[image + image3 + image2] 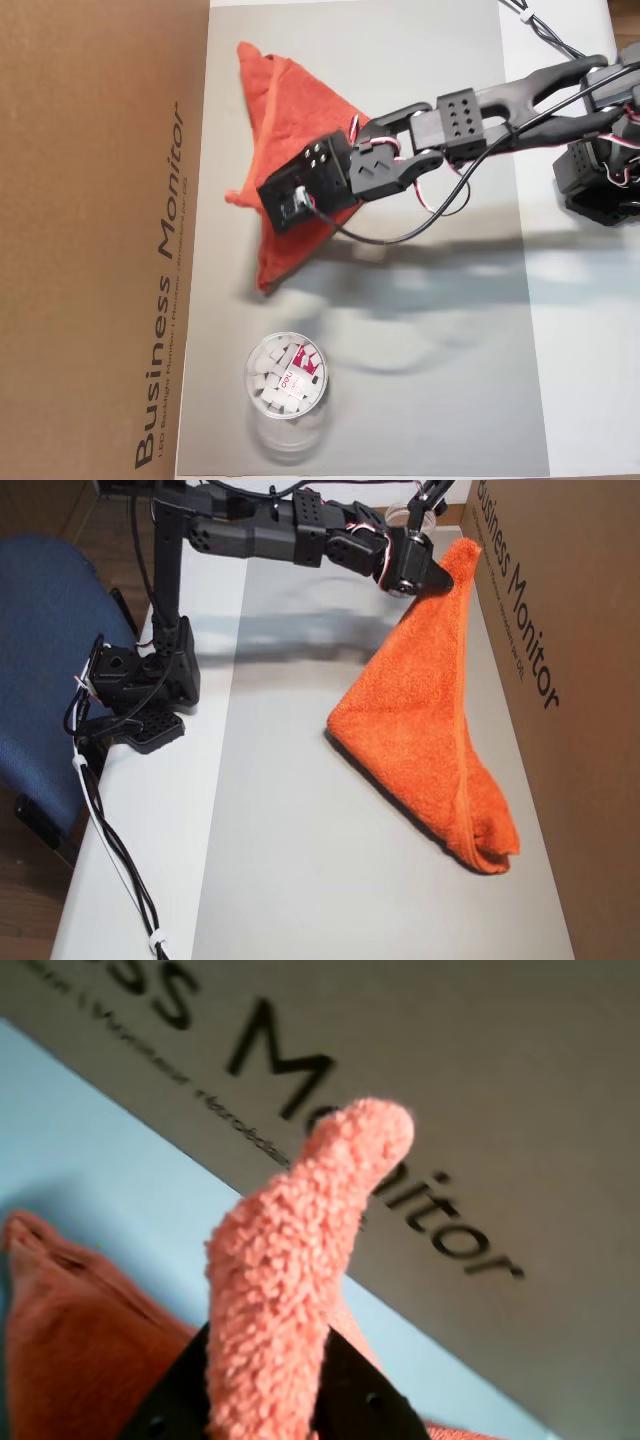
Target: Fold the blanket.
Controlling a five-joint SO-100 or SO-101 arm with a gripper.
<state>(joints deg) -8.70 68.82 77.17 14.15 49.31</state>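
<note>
The blanket (pixel 430 720) is an orange-red terry towel, doubled over into a rough triangle. Its lower end rests on the grey mat (pixel 300 860) and one corner is lifted high. My gripper (pixel 447 573) is shut on that raised corner. In the wrist view the fuzzy corner of the blanket (pixel 300 1230) sticks up from between the black jaws of my gripper (pixel 265 1370). In the other overhead view the blanket (pixel 290 110) hangs below my gripper (pixel 262 195), whose fingers are hidden under the wrist block.
A brown cardboard box (pixel 100 240) printed "Business Monitor" stands right beside the towel, also as the box (pixel 570 680). A clear round container (pixel 287 378) of white pieces sits on the mat. The arm's base (pixel 150 680) and a blue chair (pixel 50 620) are at the table's other side.
</note>
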